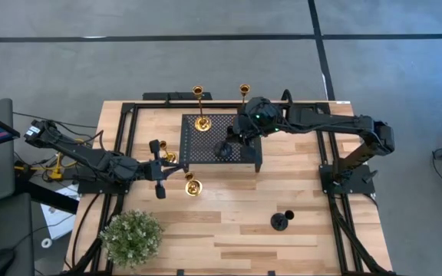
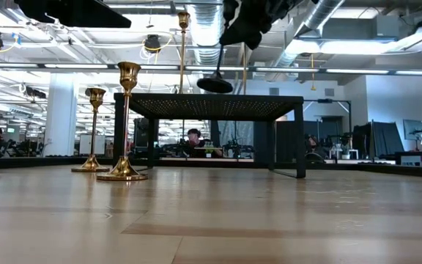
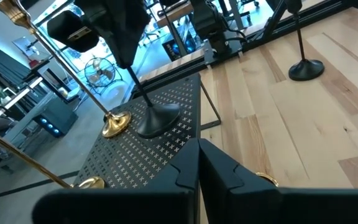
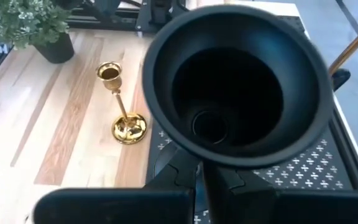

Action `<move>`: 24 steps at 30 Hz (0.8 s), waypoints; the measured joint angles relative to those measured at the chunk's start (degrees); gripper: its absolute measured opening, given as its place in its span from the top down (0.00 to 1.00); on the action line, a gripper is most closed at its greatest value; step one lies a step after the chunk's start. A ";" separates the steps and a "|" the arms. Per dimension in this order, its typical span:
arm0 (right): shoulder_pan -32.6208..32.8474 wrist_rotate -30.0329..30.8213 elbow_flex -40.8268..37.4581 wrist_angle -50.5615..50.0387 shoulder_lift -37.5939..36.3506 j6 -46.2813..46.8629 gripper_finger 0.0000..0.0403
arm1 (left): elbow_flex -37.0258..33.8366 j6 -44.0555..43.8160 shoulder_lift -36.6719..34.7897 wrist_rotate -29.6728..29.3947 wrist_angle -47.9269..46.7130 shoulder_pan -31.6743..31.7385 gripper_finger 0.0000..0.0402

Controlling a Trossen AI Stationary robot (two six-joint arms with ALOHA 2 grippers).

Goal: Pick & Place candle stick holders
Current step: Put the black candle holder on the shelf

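Observation:
My right gripper [image 1: 242, 136] hangs over the black perforated stand [image 1: 206, 153], shut on a black candle stick holder [image 3: 148, 106] whose wide cup [image 4: 238, 81] fills the right wrist view. A tall gold holder [image 1: 202, 123] stands by its round base on the stand. The top of a second tall gold holder [image 1: 244, 90] shows beside my right arm, its base hidden. Two more gold holders [image 1: 192, 186] [image 1: 167, 157] stand on the table next to my left gripper [image 1: 159, 170], which is shut and holds nothing. Another black holder [image 1: 282, 221] stands near the right front. My right gripper pinches the black holder's upper stem [image 3: 131, 74], just under the cup, between its two fingers. The fingers slant down from the table's far right and lie across the stem. The holder hangs slightly tilted, its round base [image 2: 215, 84] a little above the stand's top.
A green potted plant [image 1: 133, 236] stands at the near left corner. The black frame rails [image 1: 121, 153] run along the table's left, right and far sides. Bare wood lies between the stand and the near edge.

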 joint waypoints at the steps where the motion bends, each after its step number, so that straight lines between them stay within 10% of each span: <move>1: -0.02 0.00 0.00 0.14 0.00 0.00 1.00 | 0.00 0.00 0.00 0.00 0.00 -0.01 0.99; 24: 0.99 9.65 -0.14 -9.43 -2.57 3.93 1.00 | 0.00 0.00 0.02 0.00 -0.01 -0.01 0.99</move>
